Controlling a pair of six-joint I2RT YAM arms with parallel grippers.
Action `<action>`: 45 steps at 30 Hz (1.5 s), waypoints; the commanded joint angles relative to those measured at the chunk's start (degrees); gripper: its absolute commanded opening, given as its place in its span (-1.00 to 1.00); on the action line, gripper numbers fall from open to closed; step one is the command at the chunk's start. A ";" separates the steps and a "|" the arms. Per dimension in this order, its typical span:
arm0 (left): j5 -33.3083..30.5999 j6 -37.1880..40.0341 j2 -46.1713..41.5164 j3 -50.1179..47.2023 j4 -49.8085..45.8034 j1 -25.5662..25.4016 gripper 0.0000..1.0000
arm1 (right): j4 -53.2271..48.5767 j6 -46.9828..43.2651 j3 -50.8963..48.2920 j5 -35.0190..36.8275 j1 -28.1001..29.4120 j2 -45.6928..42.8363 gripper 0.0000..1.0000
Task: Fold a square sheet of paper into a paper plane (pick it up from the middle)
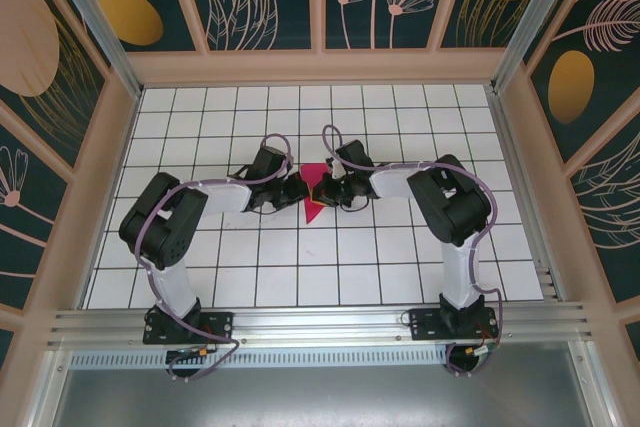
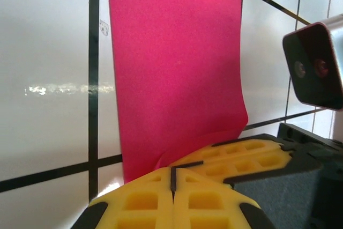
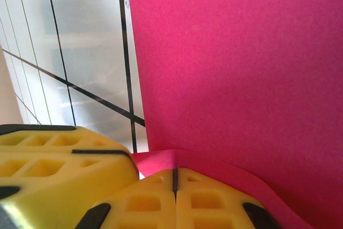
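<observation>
Left gripper (image 2: 172,183) and right gripper (image 3: 174,183) clench the paper (image 1: 316,179) at its middle, centre frame, likely pinching a ridge to lift it.

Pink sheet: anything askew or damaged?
The pink paper sheet is buckled, not flat: its edge curls up at the shut right gripper and wrinkles at the shut left gripper. No tear visible.

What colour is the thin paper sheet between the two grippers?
Magenta-pink, plain and unpatterned; the thin paper sheet shows best in the right wrist view.
</observation>
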 commanded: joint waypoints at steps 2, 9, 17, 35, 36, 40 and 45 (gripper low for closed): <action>-1.98 0.58 2.18 1.30 -2.76 -0.54 -1.00 | -4.77 -1.08 -0.69 4.65 -0.09 2.22 -1.00; -4.80 1.26 3.21 1.28 -4.89 -0.90 -1.00 | 0.48 -0.73 -2.05 2.46 -0.16 -0.98 -1.00; -6.00 1.54 3.10 0.79 -5.31 -0.97 -1.00 | 6.29 -1.96 -7.51 -2.12 0.04 -8.91 -0.93; -6.79 0.61 2.42 -0.73 -4.25 -0.98 -1.00 | 1.84 -3.09 -7.33 -2.79 3.62 -5.87 -0.94; -6.94 0.55 2.41 -0.79 -4.31 -0.96 -1.00 | 1.69 -3.19 -7.34 -2.72 3.63 -5.62 -0.94; -7.38 0.43 2.10 -0.97 -4.34 -0.96 -1.00 | 1.46 -3.67 -7.31 -2.69 3.62 -4.67 -0.94; -8.15 0.33 1.97 -1.09 -4.51 -0.93 -1.00 | 1.29 -3.98 -7.02 -2.65 3.62 -4.04 -0.94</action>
